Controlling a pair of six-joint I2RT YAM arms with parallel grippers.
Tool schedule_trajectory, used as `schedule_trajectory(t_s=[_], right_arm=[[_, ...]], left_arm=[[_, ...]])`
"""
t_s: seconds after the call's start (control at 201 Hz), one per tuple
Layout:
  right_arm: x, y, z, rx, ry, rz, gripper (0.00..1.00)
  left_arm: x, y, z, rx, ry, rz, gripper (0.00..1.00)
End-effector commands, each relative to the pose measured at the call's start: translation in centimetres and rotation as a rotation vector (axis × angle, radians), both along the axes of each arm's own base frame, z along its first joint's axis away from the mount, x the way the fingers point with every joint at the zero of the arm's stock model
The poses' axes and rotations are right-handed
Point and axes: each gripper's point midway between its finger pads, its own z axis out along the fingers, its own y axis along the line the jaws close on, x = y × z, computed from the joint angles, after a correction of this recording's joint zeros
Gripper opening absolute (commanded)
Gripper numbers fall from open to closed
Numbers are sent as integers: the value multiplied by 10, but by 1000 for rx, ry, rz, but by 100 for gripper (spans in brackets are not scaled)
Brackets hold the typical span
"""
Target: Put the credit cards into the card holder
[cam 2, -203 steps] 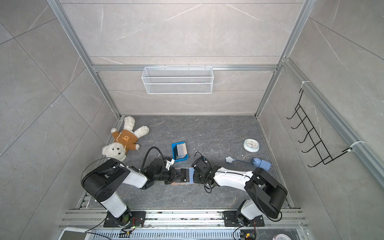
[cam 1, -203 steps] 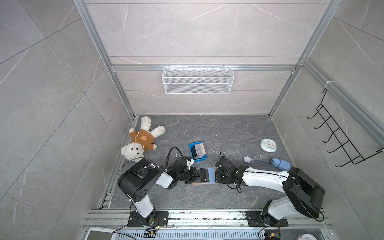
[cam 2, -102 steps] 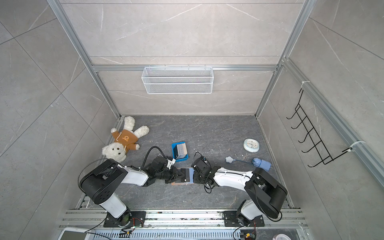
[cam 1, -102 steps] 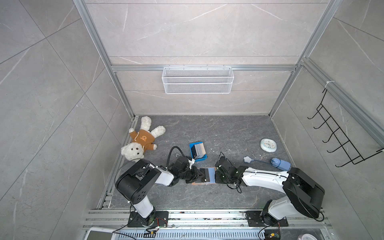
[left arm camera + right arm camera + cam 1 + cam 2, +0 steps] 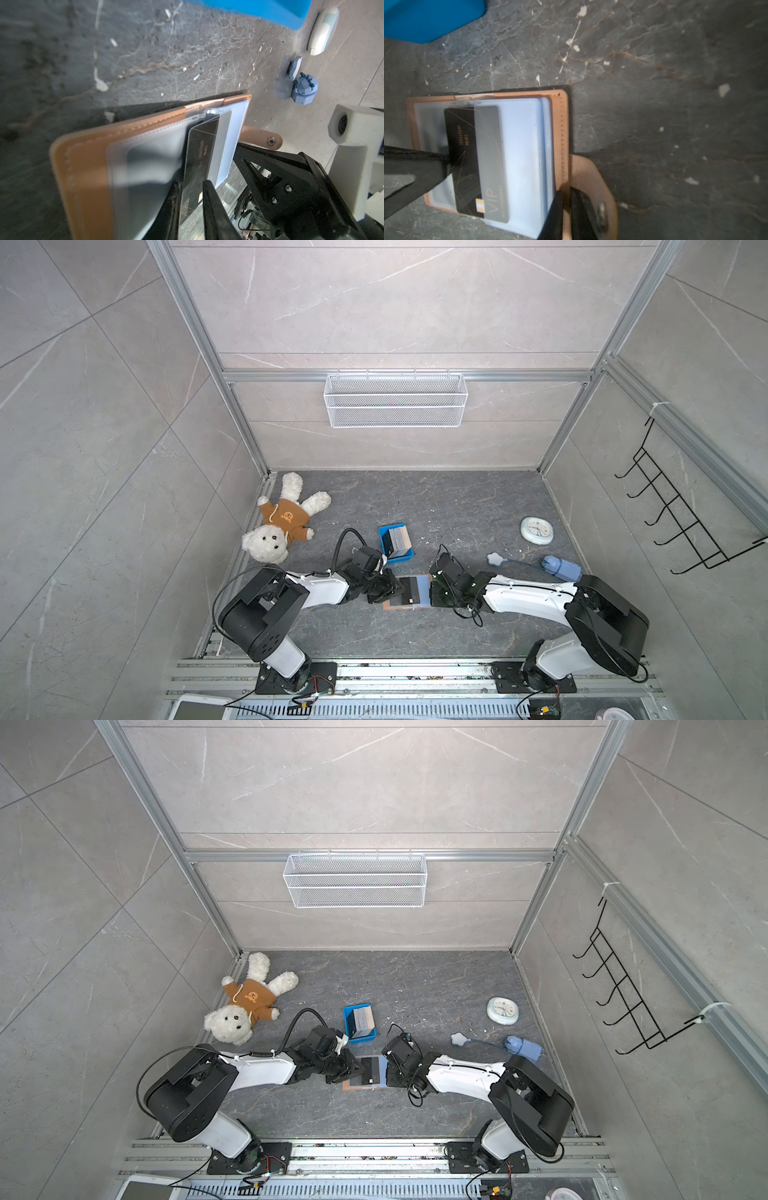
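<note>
Holding the stiff, slippery card [image 5: 465, 155] by its bare end seems best (holder [image 5: 561, 124] looks floppy); left claw [image 5: 191, 185] slightly spread, right claw [image 5: 566, 192] pinching holder.

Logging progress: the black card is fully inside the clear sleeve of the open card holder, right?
No. The black card is only partway inside the clear sleeve of the open card holder; the right wrist view shows half sticking out.

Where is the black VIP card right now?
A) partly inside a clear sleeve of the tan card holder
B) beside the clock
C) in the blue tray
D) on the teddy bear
A: the black VIP card lies half under a clear sleeve of the card holder, half uncovered.
</note>
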Motion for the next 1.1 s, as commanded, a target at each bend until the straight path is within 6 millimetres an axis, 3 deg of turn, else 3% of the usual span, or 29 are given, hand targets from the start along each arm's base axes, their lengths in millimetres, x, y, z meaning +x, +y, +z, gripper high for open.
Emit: schedule_trajectory(t_s=[0.0, 0.219, 1.09], right_arm=[[-12, -14, -16, -85, 56, 4, 13], [-12, -12, -17, -85, 55, 6, 13], [-13, -12, -21, -89, 59, 1, 12]], left_arm=[[-5, 10, -14, 78, 29, -9, 22], [-2, 1, -7, 48, 13, -33, 17], [6, -29, 1, 6, -15, -73, 14]])
